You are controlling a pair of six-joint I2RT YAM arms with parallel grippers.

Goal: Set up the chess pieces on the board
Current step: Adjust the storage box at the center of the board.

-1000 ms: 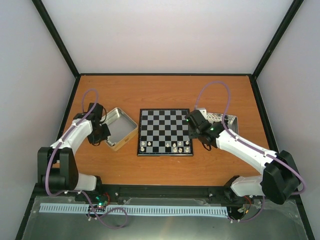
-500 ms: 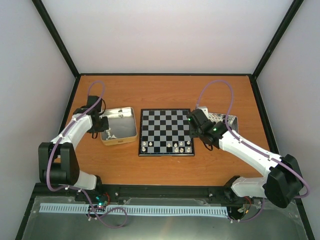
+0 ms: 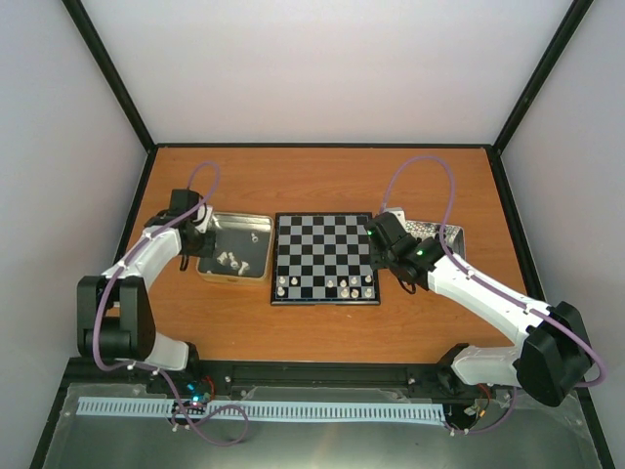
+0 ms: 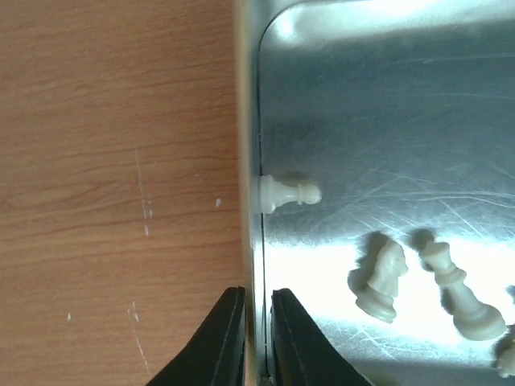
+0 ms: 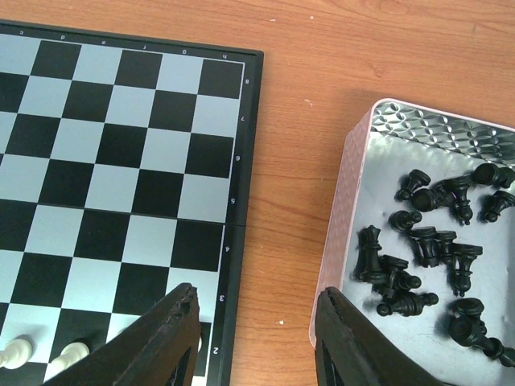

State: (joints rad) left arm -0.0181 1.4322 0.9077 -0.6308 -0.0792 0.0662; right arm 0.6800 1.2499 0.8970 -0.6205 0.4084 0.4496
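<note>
- While your left fingers (image 4: 219, 342) clench the silver metal tin's (image 4: 378, 104) rim, jerking could spill its cream-white chess pieces (image 4: 382, 277).
- Lowered carelessly, your right fingers (image 5: 165, 338), released above the black-and-grey chequered board's (image 5: 121, 145) right edge, could topple placed pieces (image 5: 74, 351).

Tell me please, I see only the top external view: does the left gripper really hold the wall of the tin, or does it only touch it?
Observer: It holds it. In the left wrist view the left gripper is shut on the wall of the left tin, one jaw outside, one inside.
Operator: Does the right gripper carry a piece?
Observer: No. In the right wrist view the right gripper is open and empty, over the table between the board and the right tin of black pieces.
</note>
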